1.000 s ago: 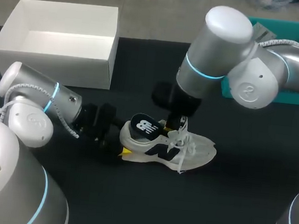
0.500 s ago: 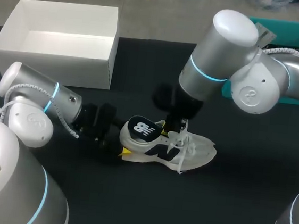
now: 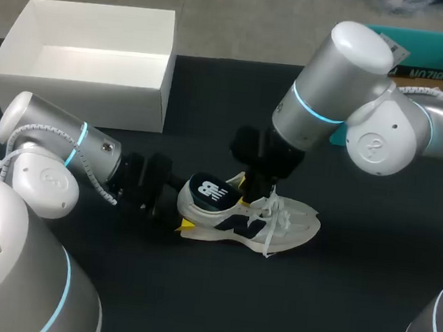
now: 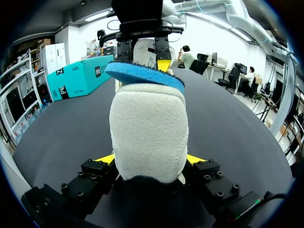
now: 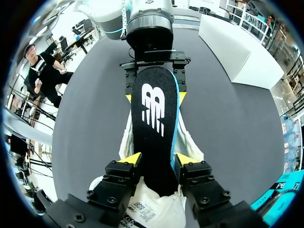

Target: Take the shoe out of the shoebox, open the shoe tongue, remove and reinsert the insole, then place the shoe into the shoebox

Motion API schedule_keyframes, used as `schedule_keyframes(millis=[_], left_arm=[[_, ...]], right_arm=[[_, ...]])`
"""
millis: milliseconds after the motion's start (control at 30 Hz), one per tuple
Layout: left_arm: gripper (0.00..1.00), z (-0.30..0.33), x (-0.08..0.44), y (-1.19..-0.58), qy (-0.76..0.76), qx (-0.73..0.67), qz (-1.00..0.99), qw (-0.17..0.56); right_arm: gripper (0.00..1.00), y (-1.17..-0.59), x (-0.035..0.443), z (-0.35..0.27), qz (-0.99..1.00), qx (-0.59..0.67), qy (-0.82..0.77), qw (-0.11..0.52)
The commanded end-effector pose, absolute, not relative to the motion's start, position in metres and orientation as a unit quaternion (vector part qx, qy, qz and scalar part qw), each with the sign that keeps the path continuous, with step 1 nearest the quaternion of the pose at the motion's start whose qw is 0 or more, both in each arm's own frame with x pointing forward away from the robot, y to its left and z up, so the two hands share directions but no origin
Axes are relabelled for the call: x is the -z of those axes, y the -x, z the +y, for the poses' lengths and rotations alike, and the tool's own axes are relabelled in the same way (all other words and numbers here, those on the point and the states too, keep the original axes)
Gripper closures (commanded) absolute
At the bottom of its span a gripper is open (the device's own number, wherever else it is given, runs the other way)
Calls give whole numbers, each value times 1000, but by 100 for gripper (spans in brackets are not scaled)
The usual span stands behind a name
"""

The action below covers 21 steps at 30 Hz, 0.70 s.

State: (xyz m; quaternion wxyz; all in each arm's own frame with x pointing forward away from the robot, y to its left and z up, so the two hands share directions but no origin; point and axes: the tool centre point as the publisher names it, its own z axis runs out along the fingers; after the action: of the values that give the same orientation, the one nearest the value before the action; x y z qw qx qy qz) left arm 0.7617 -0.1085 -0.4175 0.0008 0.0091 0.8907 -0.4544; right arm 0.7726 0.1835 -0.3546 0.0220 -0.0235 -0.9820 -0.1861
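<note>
Clamping the shoe [image 3: 279, 220] by its heel, my left gripper [image 4: 150, 159] presses both yellow tips against the sides. The shoe lies near the middle of the tabletop [image 3: 334, 305], its toe pointing toward the right edge. Just beyond, my right gripper [image 5: 157, 159] hangs over the shoe's opening, its fingers parted around the black insole [image 5: 154, 109] on two sides. The insole's heel end is raised above the shoe's heel. The shoebox [image 3: 87, 88] stands open at the far left corner, well apart from the shoe.
</note>
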Motion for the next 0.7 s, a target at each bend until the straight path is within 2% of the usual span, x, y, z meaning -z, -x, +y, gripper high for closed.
schedule_keyframes(millis=[33, 233, 333, 400, 467, 533, 700], left_arm=[[100, -109, 417, -761, -9, 453, 891, 2], [100, -109, 417, -761, -9, 453, 891, 2], [100, -109, 417, -761, -9, 453, 891, 2], [100, -109, 417, -761, -9, 453, 891, 2], [100, -109, 417, -761, -9, 453, 891, 2], [100, -109, 417, -761, -9, 453, 891, 2], [100, -109, 417, -761, -9, 453, 891, 2]], right_arm=[[55, -776, 360, 193, -982, 185, 19, 26], [54, -776, 363, 200, -982, 185, 10, 34], [57, -775, 365, 202, -982, 184, 9, 37], [66, -775, 365, 201, -982, 184, 9, 37], [88, -774, 365, 200, -982, 183, 10, 37], [100, -773, 363, 199, -982, 184, 10, 37], [100, -773, 357, 199, -981, 189, 8, 33]])
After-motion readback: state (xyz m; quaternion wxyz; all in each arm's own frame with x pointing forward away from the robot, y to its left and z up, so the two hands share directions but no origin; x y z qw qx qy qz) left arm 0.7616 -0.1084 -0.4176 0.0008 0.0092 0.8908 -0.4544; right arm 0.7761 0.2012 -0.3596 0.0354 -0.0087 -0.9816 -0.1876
